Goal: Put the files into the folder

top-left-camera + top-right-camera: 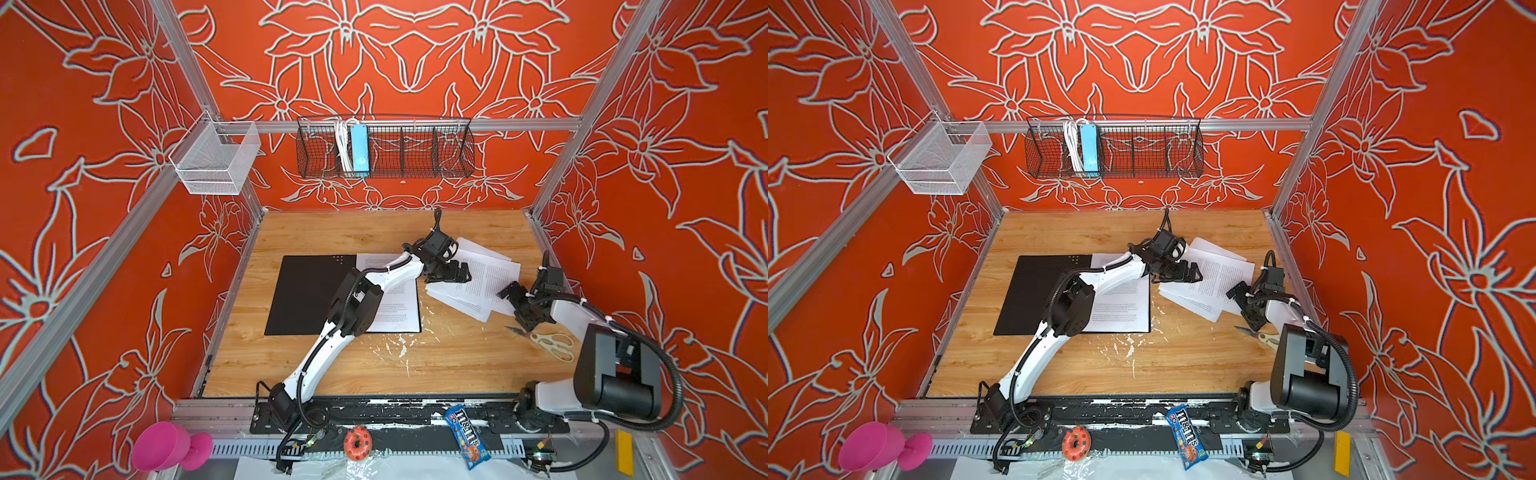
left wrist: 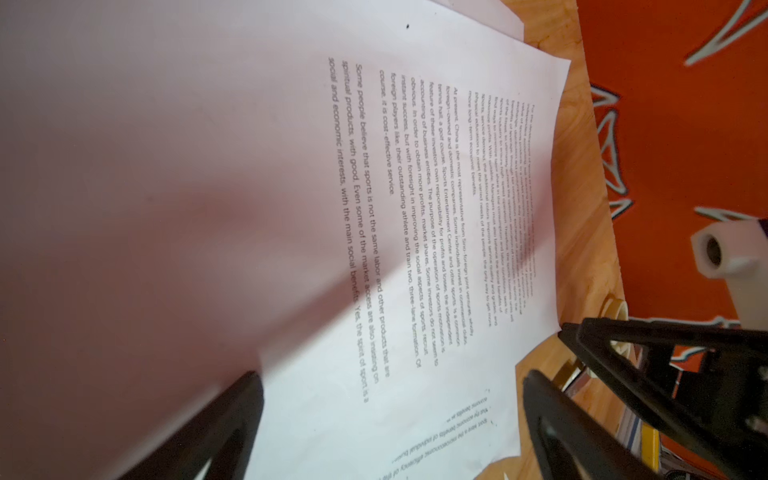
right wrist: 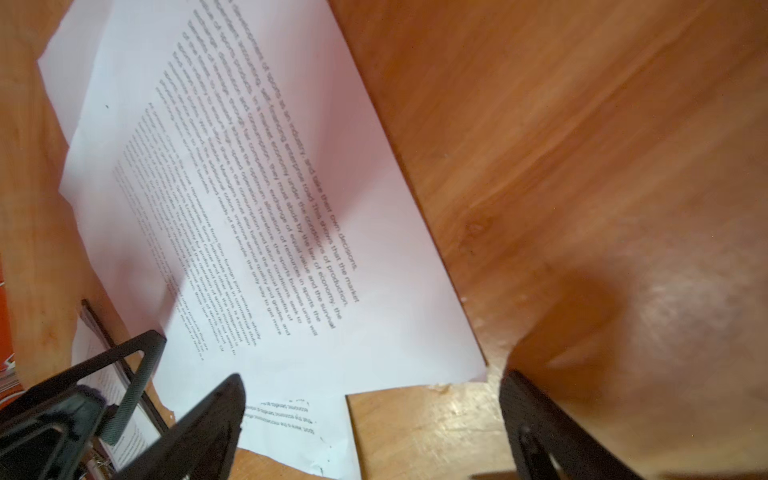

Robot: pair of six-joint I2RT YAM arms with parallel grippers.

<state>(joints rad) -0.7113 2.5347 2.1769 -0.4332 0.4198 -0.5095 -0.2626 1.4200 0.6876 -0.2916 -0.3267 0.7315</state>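
Observation:
The folder (image 1: pixel 307 295) (image 1: pixel 1034 291) lies open on the wooden table, black inside up, and one printed sheet (image 1: pixel 399 307) (image 1: pixel 1125 303) lies on its right half. The other files (image 1: pixel 486 274) (image 1: pixel 1221 274) (image 2: pixel 374 208) (image 3: pixel 291 208) are a loose fanned pile to the right. My left gripper (image 1: pixel 457 276) (image 1: pixel 1187 274) (image 2: pixel 392 399) reaches across to the pile's left edge. It is open, with paper below its jaws. My right gripper (image 1: pixel 513 307) (image 1: pixel 1244 308) (image 3: pixel 374 407) stands open at the pile's near right corner, over a sheet corner and bare wood.
Scissors (image 1: pixel 552 343) (image 1: pixel 1266 336) lie just near of the right gripper. A black wire basket (image 1: pixel 415 153) holding a light-blue power strip (image 1: pixel 359 149) and a white mesh basket (image 1: pixel 216 162) hang on the rails. A candy bag (image 1: pixel 467 436), a doughnut toy (image 1: pixel 357 442) and a pink cup (image 1: pixel 170 446) sit at the front.

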